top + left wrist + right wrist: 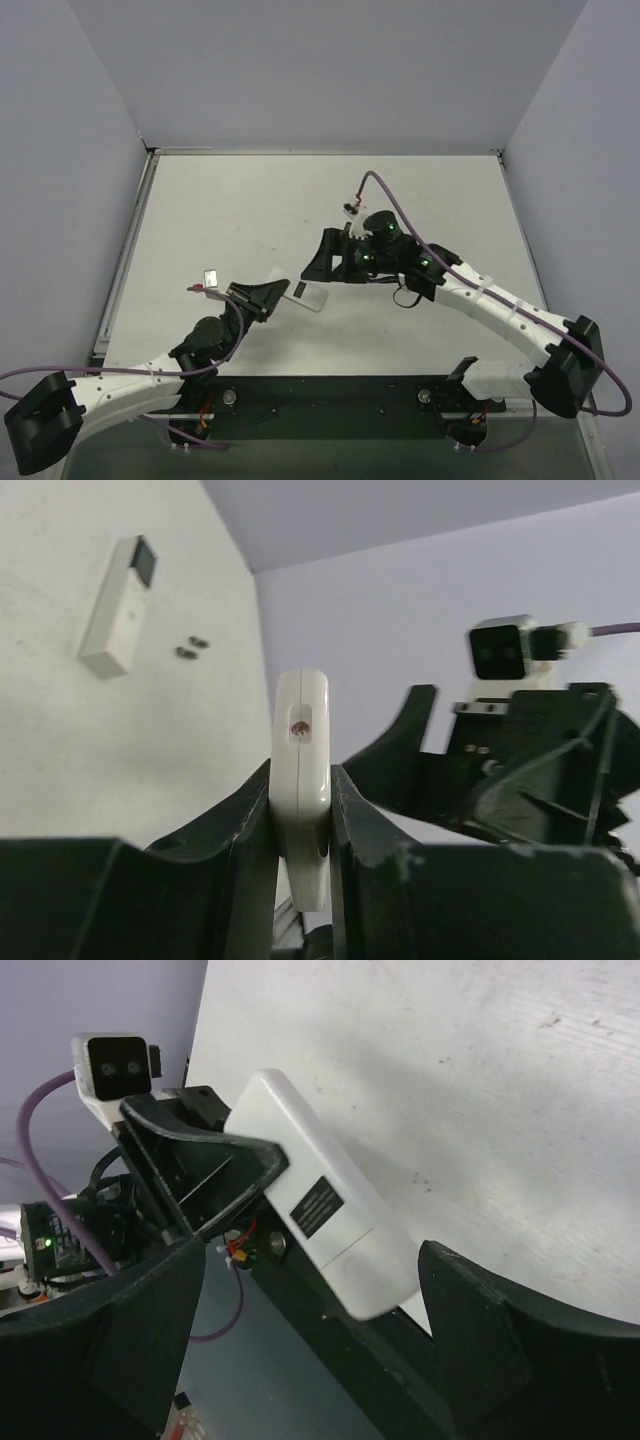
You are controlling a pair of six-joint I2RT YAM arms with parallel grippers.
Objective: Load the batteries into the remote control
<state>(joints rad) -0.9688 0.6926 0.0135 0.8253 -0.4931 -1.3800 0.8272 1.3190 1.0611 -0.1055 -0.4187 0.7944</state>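
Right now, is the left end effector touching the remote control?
Touching. Left wrist view: the left end effector clamps the remote control, fingers against both its sides.

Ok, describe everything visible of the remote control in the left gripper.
The remote control is a short, broad white slab with rounded corners, seemingly smooth plastic. Its visible white face carries a small dark rectangular label and a thin seam across it. One narrow edge has a small round reddish window. It is held off the table, pinched on its broad faces by the left gripper, its free end near the open right gripper, which does not appear to touch it.
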